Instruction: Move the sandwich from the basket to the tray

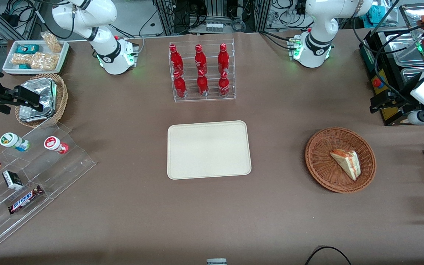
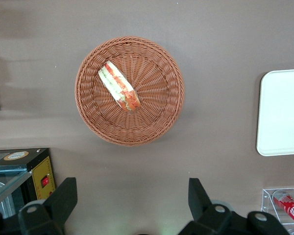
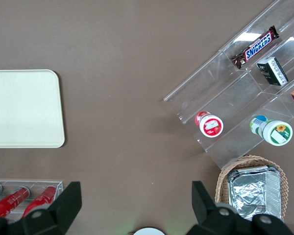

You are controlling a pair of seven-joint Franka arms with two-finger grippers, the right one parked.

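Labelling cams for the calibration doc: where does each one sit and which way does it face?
Front view: high above the table's front edge, facing both arm bases; tray mid-table, basket with sandwich, left arm's claw farther from the camera than the basket.
Left wrist view: on the working arm, looking straight down at basket and sandwich; open claw fingers show.
Right wrist view: on the parked arm, looking down at the clear snack shelf; its own fingers show.
Shared: all three show the tray.
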